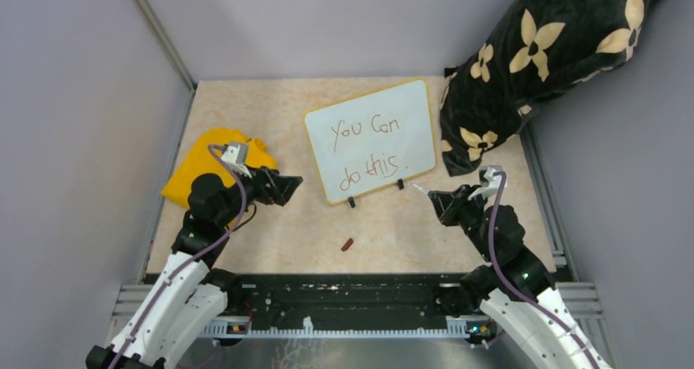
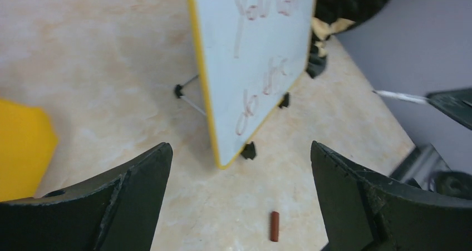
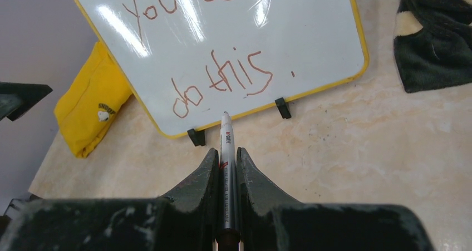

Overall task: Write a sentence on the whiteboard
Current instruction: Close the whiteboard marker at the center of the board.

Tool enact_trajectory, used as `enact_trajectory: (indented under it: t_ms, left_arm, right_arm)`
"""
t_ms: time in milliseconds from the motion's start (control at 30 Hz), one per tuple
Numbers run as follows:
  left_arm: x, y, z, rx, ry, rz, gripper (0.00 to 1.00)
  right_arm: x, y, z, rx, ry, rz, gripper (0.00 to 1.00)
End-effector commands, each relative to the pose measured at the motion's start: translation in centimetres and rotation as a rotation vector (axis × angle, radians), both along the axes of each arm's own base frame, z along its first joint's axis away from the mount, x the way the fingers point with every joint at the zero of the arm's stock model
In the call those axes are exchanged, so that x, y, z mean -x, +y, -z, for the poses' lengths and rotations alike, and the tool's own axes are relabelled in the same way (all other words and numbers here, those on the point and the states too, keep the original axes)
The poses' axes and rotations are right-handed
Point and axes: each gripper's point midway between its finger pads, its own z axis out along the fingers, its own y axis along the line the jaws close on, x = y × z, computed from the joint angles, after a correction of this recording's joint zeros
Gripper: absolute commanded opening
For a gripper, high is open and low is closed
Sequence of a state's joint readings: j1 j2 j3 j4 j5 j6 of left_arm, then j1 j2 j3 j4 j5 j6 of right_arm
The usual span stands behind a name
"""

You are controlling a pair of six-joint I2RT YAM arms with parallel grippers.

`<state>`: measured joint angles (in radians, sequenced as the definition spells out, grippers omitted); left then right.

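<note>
yellow cloth (image 1: 196, 168): lying bunched at far left, beside the left arm.
left gripper (image 1: 288, 187): hovering empty with jaws spread wide, pointing at the board's left edge and not touching it.
whiteboard (image 1: 407, 107): standing mid-table (image 1: 409, 230), propped on its two black feet and leaning back, face toward the arms.
sentence (image 1: 370, 169): sitting on the board in two lines, "You Can" over "do this", plus a dot. It's looking finished to me.
cap (image 1: 348, 244): small reddish-brown cylinder lying loose in front of the board, between the arms. Probably the marker's cap.
right gripper (image 3: 225, 162): jaws clamping on the marker (image 3: 225, 142), bare tip aiming at the board's lower rim, near it but apart.
cushion (image 1: 540, 58): black flower-print one leaning at far right, just beside the board.
risk, stray ink: tip sitting uncapped this near the board, so any forward drift is going to be adding a mark or smearing "this".
risk, tipping: board only leaning on its stand, so a push from either gripper is likely knocking it over backward.
risk, cap: round and loose, so it's probably rolling off if nudged during pickup.
</note>
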<state>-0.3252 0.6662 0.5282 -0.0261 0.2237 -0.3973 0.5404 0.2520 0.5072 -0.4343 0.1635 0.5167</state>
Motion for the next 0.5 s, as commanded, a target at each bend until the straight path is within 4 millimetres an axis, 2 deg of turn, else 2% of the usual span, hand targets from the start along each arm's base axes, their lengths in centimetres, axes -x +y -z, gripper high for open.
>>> enact_trajectory:
  t_ms: [0,200,367,467]
  left_arm:
    - [4.1,-4.7,-2.0,0.061,-0.143,0.369,0.99]
    - [5.0,-6.9,-0.5,0.033,-0.001,0.541,0.99]
    - [6.3,-7.4,-1.4,0.060,-0.058,0.596,0.99]
    - [6.7,-7.8,-2.0,0.083,-0.080,0.620,0.99]
  right_arm:
    - [-0.3,0.1,-1.2,0.003,-0.020,-0.001,0.00]
    - [-1.5,1.9,-0.5,0.052,-0.021,-0.072,0.00]
    - [-2.4,3.6,-3.4,-0.014,-0.144,-0.128,0.00]
    - [-2.7,4.2,-4.5,-0.106,-0.174,-0.127,0.00]
